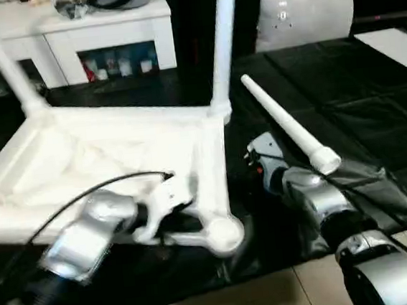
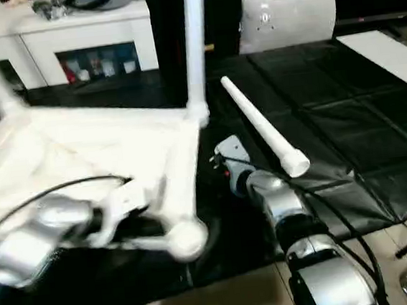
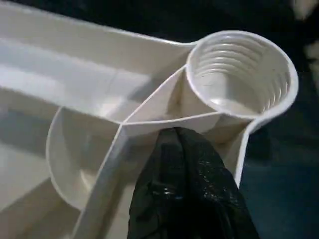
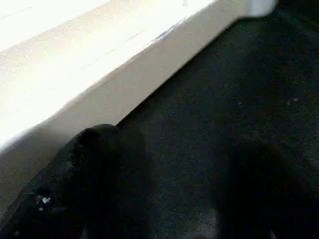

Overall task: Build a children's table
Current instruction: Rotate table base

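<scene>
Head views. Tabletop [image 1: 110, 158]: white plastic, lying underside up on a black mat [image 1: 358, 109] spread over a work table. Two legs stand upright in its far corner sockets: far left leg [image 1: 3, 60], far right leg [image 1: 223, 42]. Near right corner socket [image 1: 224, 235]: round, with no leg in it. Loose leg [image 1: 291, 126]: white tube lying on the mat just right of the tabletop, its wider end toward the robot. Left arm [image 1: 89, 235]: silver forearm reaching across the tabletop's near edge toward the near right corner. Right arm [image 2: 298, 237]: silver, over the mat between the tabletop's right edge and the loose leg. White cabinet [image 1: 106, 39]: in the background, beyond the mat.

Left wrist view. Left pincer [image 3: 185, 159]: black fingers pressed together, tip against a thin rib of the tabletop's underside just beside the empty socket [image 3: 241, 74], whose inner wall is ridged.

Right wrist view. Right pincer [image 4: 172, 186]: fingers [image 4: 94, 159] spread wide apart, nothing between them, over the black mat just beside the tabletop's white side wall [image 4: 114, 74].
</scene>
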### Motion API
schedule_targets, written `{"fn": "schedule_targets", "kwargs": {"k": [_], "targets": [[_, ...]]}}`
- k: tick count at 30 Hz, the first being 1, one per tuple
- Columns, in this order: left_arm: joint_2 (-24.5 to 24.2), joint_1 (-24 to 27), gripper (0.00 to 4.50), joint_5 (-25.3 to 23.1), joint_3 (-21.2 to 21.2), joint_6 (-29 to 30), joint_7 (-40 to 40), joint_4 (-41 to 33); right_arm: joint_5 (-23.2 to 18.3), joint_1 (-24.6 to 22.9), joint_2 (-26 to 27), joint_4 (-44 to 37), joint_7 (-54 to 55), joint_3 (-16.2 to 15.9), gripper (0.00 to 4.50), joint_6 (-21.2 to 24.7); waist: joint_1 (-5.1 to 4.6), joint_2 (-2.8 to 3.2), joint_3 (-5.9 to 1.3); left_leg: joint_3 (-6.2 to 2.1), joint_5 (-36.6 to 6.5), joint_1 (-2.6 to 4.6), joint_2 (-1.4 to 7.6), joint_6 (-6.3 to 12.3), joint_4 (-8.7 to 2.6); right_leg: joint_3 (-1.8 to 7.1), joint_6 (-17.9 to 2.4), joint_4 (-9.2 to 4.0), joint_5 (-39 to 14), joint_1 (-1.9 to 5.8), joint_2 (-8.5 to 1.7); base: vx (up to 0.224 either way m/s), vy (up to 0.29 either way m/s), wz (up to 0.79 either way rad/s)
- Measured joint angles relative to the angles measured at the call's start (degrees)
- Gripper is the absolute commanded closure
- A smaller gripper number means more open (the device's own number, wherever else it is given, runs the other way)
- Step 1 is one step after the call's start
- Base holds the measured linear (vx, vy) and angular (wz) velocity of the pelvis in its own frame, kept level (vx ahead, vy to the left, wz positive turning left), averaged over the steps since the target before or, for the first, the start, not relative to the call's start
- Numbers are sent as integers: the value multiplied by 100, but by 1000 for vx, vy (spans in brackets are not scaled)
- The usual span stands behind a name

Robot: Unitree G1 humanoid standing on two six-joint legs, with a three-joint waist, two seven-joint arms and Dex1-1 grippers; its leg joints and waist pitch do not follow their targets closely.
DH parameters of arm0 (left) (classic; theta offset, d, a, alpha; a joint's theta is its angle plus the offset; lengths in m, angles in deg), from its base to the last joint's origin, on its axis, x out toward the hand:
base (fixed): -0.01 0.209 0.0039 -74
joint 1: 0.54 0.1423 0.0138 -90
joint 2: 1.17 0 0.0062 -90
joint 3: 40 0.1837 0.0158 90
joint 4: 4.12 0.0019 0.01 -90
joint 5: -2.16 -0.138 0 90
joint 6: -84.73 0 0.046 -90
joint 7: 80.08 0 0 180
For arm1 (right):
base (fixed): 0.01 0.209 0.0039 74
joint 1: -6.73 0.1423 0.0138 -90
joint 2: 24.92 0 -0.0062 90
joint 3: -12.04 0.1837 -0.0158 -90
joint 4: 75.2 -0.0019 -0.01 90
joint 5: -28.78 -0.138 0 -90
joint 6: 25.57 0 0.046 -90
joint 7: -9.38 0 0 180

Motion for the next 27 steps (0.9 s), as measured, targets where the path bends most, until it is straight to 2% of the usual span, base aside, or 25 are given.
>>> {"fn": "schedule_targets", "kwargs": {"k": [6, 9, 12, 16, 20, 23, 25, 27], "targets": [[431, -392, 443, -389, -7, -599, -1056, 817, -1, 10, -103, -89, 174, 65, 0, -43, 32, -1, 0, -1, 0, -3, 0, 1, 1, -3, 0, 0, 0, -1, -2, 0, 0, 0], [495, -425, 443, -453, -62, -751, -1328, 897, -5, 5, -144, -222, 263, 85, 0, 30, 34, -1, 0, -2, 0, -3, 1, 0, 0, -5, 0, -1, 0, -1, -2, 0, 0, 0], [738, -434, 443, -428, -259, -969, -1536, 1054, -23, -22, -217, -379, 382, 199, 0, 162, 73, -2, 1, -1, 0, -9, 0, 1, 0, -5, 0, -3, 0, -4, -2, 0, 0, 0], [1058, -418, 443, -165, -576, -1180, -1728, 1009, -76, -192, -362, -921, 544, 413, 0, 211, 188, 0, 1, -1, 0, -8, -1, 1, -2, -5, 1, -4, 0, -4, -4, 0, 0, 0], [1131, -363, 443, -1, -781, -1108, -1955, 843, -133, -456, -366, -1415, 666, 486, 0, 262, 197, 6, 1, -1, 0, -5, 1, 1, -7, -7, 1, -4, -1, -3, -2, 0, 0, 0], [1295, -268, 416, 297, -1153, -885, -2174, 595, -152, -790, -284, -2111, 863, 534, 0, 450, 186, 18, 6, -1, 0, -5, 0, 0, -7, -7, 2, -5, -1, -4, -2, 0, 0, 0], [1438, -138, 416, 527, -1572, -801, -2459, 309, -293, -1068, -171, -2783, 961, 622, 0, 608, 171, 20, 6, -1, -1, -4, 2, 0, -10, -9, 3, -6, -2, -4, -1, 0, 0, 0], [1546, -61, 386, 668, -1954, -725, -2805, 93, -351, -1275, -103, -3334, 1018, 654, 0, 637, 174, 21, 6, -2, -1, -2, 3, 0, -12, -11, 5, -7, -3, -4, 0, 0, 0, 0]]}}
